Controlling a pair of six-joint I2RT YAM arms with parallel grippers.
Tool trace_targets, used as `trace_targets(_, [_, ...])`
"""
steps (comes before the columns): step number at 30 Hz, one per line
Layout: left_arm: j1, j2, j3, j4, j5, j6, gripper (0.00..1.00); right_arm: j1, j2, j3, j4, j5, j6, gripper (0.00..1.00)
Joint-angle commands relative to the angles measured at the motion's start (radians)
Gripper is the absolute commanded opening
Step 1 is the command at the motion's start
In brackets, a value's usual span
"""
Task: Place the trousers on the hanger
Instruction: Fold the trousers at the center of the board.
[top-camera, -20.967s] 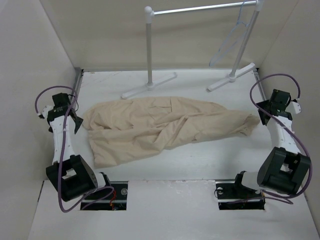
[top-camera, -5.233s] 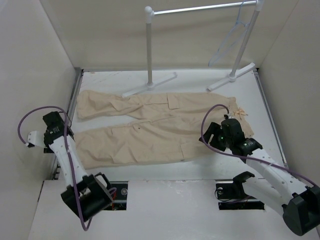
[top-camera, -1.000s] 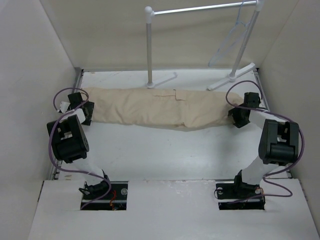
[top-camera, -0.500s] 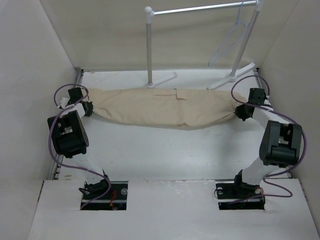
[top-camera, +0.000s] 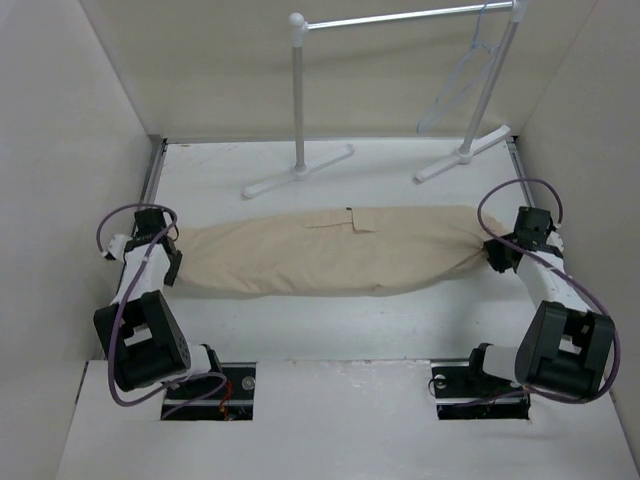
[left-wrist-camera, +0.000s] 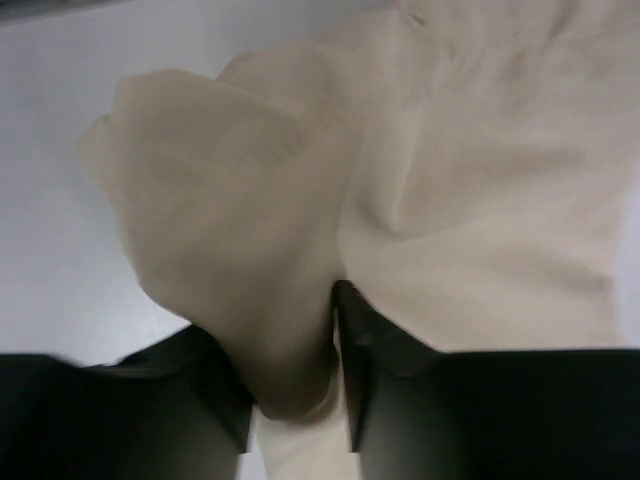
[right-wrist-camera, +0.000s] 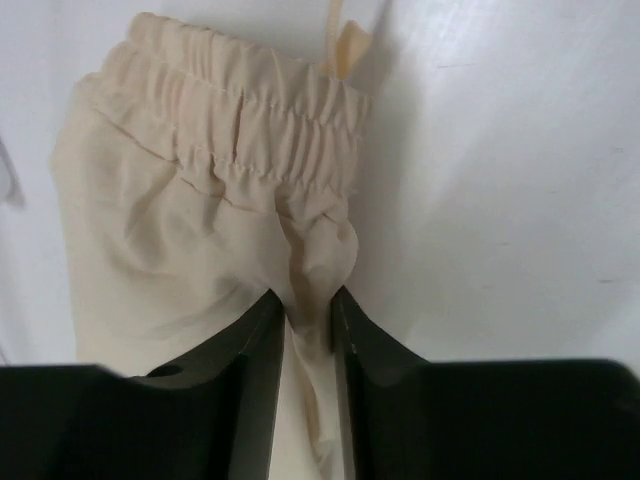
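The trousers (top-camera: 330, 250), folded lengthwise into one long bundle, now lie on the near side of the rack (top-camera: 298, 100), well clear of its feet after touching them half a second earlier. The left gripper (top-camera: 170, 262) pinches the leg ends and the right gripper (top-camera: 493, 255) the waistband. The hanger (top-camera: 455, 85) hangs from the rack's bar.

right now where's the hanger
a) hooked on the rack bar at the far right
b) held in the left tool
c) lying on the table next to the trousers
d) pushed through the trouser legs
A: the hanger hangs by its hook from the rack bar beside the right post, apart from the trousers, whose ends are pinched by the left tool and the right tool.
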Motion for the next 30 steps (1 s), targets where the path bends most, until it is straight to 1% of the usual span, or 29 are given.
trace_targets(1, [0.037,-0.052,-0.07,-0.099,-0.074,0.014,0.35,-0.027,-0.049,-0.042,-0.003,0.006,-0.032,0.47])
trace_targets(2, [0.048,-0.074,-0.078,-0.097,-0.065,0.014,0.41,-0.027,-0.071,-0.048,-0.009,0.007,-0.04,0.57])
trace_targets(3, [0.043,-0.098,-0.078,-0.1,-0.06,0.013,0.47,-0.027,-0.093,-0.05,-0.017,0.01,-0.048,0.62])
trace_targets(4, [0.031,-0.121,-0.066,-0.108,-0.056,0.012,0.5,-0.027,-0.125,-0.05,-0.035,0.018,-0.058,0.66])
trace_targets(6, [-0.006,-0.176,-0.02,-0.134,-0.056,0.016,0.53,-0.021,-0.18,-0.033,-0.078,0.061,-0.074,0.73])
trace_targets(8, [-0.046,-0.229,0.036,-0.163,-0.068,0.019,0.54,-0.019,-0.204,-0.03,-0.104,0.139,-0.094,0.78])
trace_targets(10, [-0.092,-0.253,0.083,-0.177,-0.095,0.035,0.56,-0.019,-0.188,-0.051,-0.095,0.156,-0.094,0.81])
trace_targets(12, [-0.155,-0.25,0.101,-0.16,-0.099,0.046,0.57,-0.03,-0.127,-0.074,-0.029,0.116,-0.091,0.83])
trace_targets(17, [-0.311,-0.197,0.071,-0.058,-0.046,0.025,0.57,-0.067,0.06,-0.028,0.125,-0.014,-0.088,0.8])
trace_targets(20, [-0.374,-0.194,0.049,-0.027,-0.051,0.016,0.57,-0.07,0.135,-0.001,0.192,-0.054,-0.088,0.78])
trace_targets(21, [-0.388,-0.192,0.035,-0.012,-0.051,0.016,0.57,-0.067,0.172,0.012,0.193,-0.068,-0.085,0.77])
trace_targets(22, [-0.396,-0.192,0.022,0.002,-0.048,0.016,0.57,-0.067,0.204,0.024,0.195,-0.08,-0.074,0.71])
trace_targets(23, [-0.397,-0.194,0.005,0.013,-0.04,0.014,0.57,-0.067,0.212,0.027,0.196,-0.083,-0.071,0.69])
trace_targets(25, [-0.4,-0.198,-0.02,0.027,-0.027,0.012,0.57,-0.067,0.212,0.027,0.196,-0.083,-0.071,0.69])
trace_targets(26, [-0.402,-0.201,-0.028,0.03,-0.022,0.011,0.57,-0.065,0.261,0.041,0.206,-0.105,-0.018,0.23])
trace_targets(27, [-0.402,-0.21,-0.038,0.033,-0.016,0.008,0.57,-0.065,0.232,0.036,0.201,-0.094,0.0,0.14])
trace_targets(28, [-0.405,-0.215,-0.043,0.036,-0.013,0.008,0.57,-0.065,0.202,0.036,0.195,-0.082,0.007,0.11])
trace_targets(30, [-0.417,-0.223,-0.057,0.044,-0.008,0.011,0.57,-0.065,0.085,0.064,0.143,-0.007,0.009,0.08])
